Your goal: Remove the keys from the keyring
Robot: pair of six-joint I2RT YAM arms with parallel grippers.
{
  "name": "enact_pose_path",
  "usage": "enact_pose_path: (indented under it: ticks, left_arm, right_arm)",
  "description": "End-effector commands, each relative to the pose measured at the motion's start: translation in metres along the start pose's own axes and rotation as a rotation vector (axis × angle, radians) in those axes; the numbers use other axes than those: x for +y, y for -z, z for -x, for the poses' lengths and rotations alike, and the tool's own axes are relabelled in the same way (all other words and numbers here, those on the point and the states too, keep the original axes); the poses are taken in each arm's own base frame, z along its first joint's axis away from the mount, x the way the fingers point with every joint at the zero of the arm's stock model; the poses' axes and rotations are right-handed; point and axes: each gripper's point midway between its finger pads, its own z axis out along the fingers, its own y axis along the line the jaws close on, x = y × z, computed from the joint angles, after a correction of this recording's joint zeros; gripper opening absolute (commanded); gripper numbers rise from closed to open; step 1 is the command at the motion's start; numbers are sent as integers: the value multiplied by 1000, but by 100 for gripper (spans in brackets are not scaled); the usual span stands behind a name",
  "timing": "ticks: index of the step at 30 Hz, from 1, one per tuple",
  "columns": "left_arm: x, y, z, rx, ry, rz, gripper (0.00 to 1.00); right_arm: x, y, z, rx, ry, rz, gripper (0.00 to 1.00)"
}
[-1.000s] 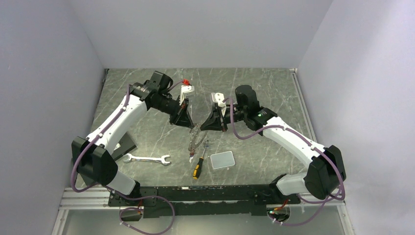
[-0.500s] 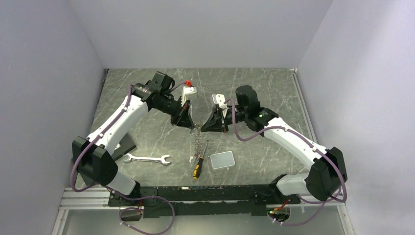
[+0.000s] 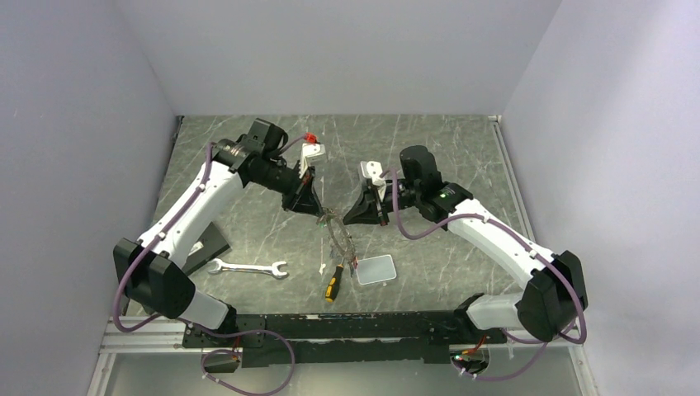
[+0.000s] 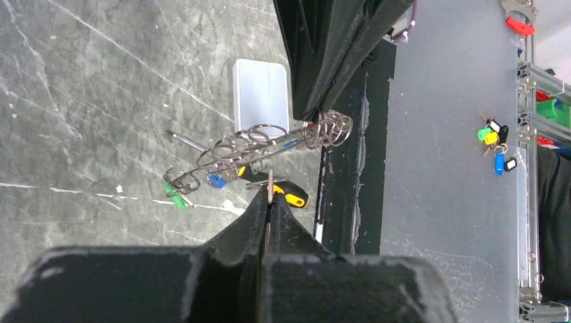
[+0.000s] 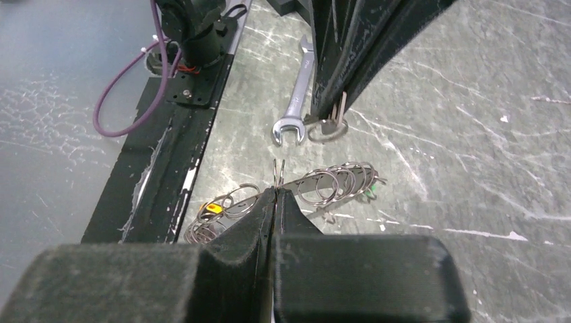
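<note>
Overall: both arms lean in over the middle of the table, their tips close together with the bunch between them.
Left gripper: jaws pressed together on a thin, flat metal piece of the bunch, by the look of it one of the keys. The left wrist view shows this piece edge-on at the fingertips.
Right gripper: jaws closed tight on a thin wire part of the keyring, with loops to both sides of the fingertips.
Keyring: lifted off the table where it is held, and strung out as a row of small wire loops. It runs down from the two grippers toward the near edge, ending above the screwdriver and the grey box. I cannot tell whether its low end touches the table.
Keys: on the keyring, with a green tag at the end of the row near the two grippers and a blue tag just beside it.
Screwdriver: lying by the middle of the near edge, yellow-and-black handle toward that edge.
Grey box: flat on the table, just right of the screwdriver.
Wrench: flat near the near edge, left of the screwdriver and apart from it.
</note>
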Motion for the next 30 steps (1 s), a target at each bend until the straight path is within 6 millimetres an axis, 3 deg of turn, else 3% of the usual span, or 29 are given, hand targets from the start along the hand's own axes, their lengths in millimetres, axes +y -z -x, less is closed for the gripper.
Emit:
enact_pose_path:
  ticks: [1,9,15,19,25,30]
  left_arm:
    - [-12,12,19,-69,-55,-22,0]
    - [4,11,19,-85,-6,14,0]
    - [38,16,11,-68,50,128,0]
    - [62,22,2,-71,105,191,0]
    - [117,26,-36,45,195,399,0]
    - [157,24,-77,189,276,518,0]
  right_arm:
    - [1,11,20,-50,81,-12,0]
    - [-14,24,14,-53,48,-78,0]
    - [-33,61,13,-67,-6,-175,0]
    - [-38,85,1,-34,-27,-245,0]
    - [-41,107,-18,13,-68,-351,0]
    - [-48,112,-30,11,-119,-423,0]
